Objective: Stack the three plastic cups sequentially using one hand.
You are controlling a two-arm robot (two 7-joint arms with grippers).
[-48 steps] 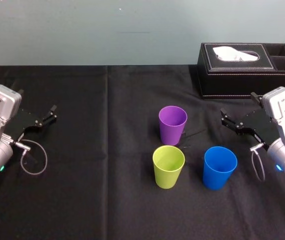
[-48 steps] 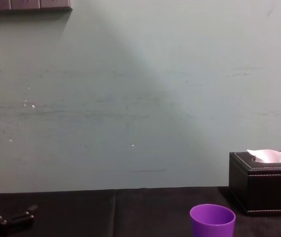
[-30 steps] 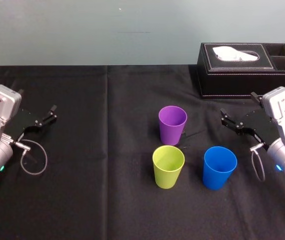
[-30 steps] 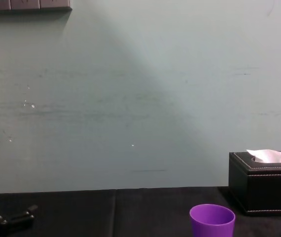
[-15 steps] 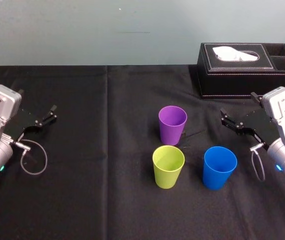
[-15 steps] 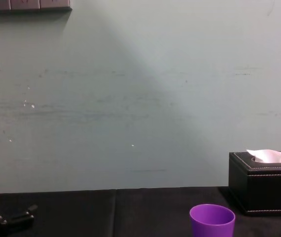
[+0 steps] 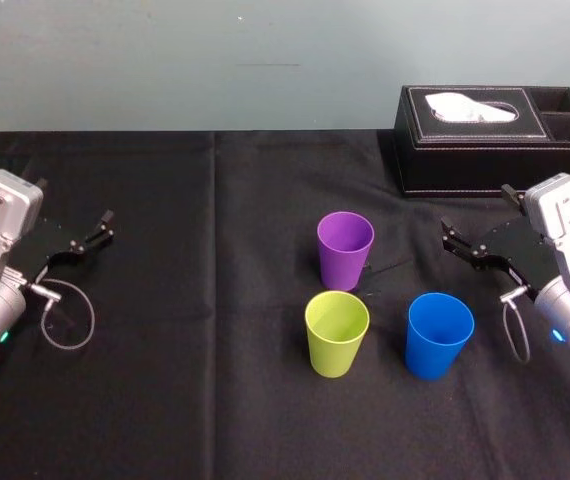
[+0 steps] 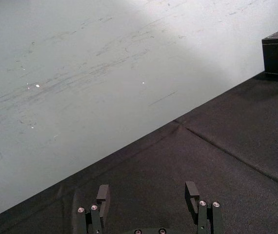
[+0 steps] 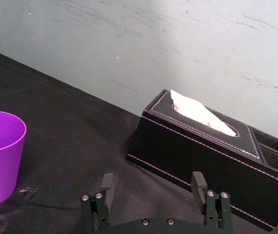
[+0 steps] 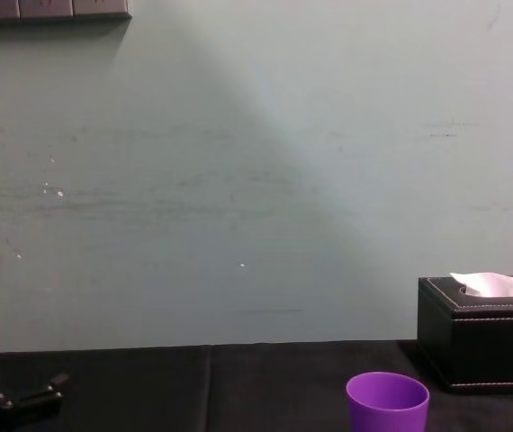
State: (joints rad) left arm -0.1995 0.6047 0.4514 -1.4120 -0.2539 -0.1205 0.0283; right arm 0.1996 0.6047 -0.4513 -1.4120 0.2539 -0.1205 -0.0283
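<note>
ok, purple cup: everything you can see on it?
The purple cup is a smooth, tapered tumbler that looks like plastic, wider at the rim. It stands upright, mouth up, on the black cloth and looks empty. It sits farthest back of the three, close behind the yellow-green cup. Nothing grips it: the open right gripper is off to its right, clear of it.

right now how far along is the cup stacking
Done: nothing yet. The purple cup, yellow-green cup and blue cup each stand upright and apart on the black table, none nested. In hand: nothing; the right gripper is open and empty beside the cups, the left gripper open at the far left. Left: both stacking moves.
</note>
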